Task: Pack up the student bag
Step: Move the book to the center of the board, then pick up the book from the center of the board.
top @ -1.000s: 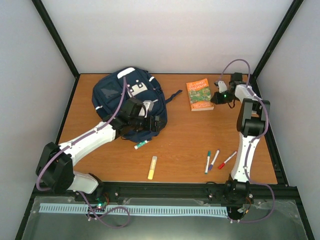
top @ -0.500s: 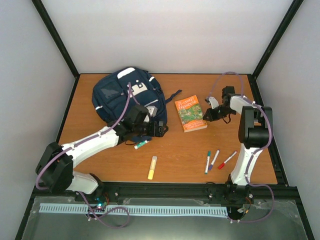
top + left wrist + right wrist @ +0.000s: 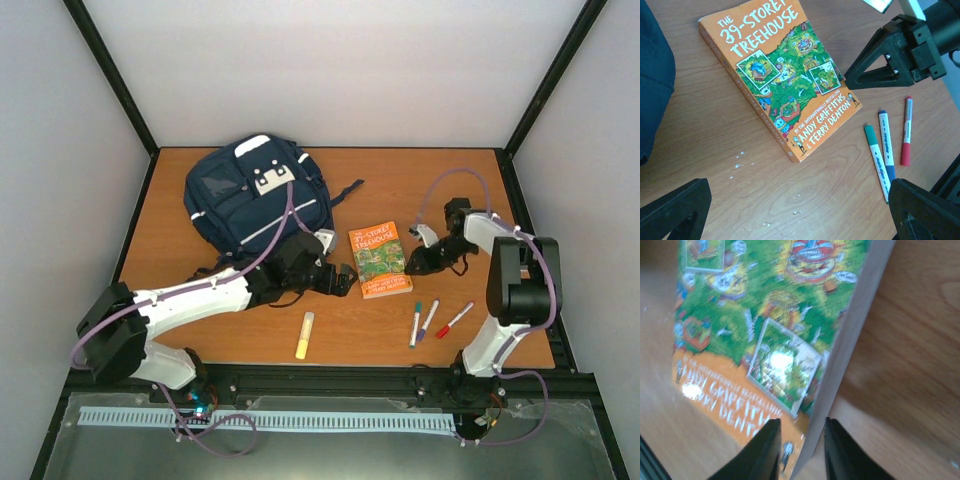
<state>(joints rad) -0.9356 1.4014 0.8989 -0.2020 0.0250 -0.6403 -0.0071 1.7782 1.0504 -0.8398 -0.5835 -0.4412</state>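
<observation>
Student bag [image 3: 245,195] partly behind left arm [image 3: 200,292]; left gripper [image 3: 799,192] spread, right gripper [image 3: 801,442] indeterminate.

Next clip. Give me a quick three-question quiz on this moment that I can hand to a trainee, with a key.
1. True or false: the book lies on the table, outside the student bag.
2. How many markers lie grouped together near the book? A) two B) three C) five
3. Which one has its fingers spread wide: the left gripper or the right gripper?

Key: 1 true; 2 B; 3 the left gripper.
</observation>
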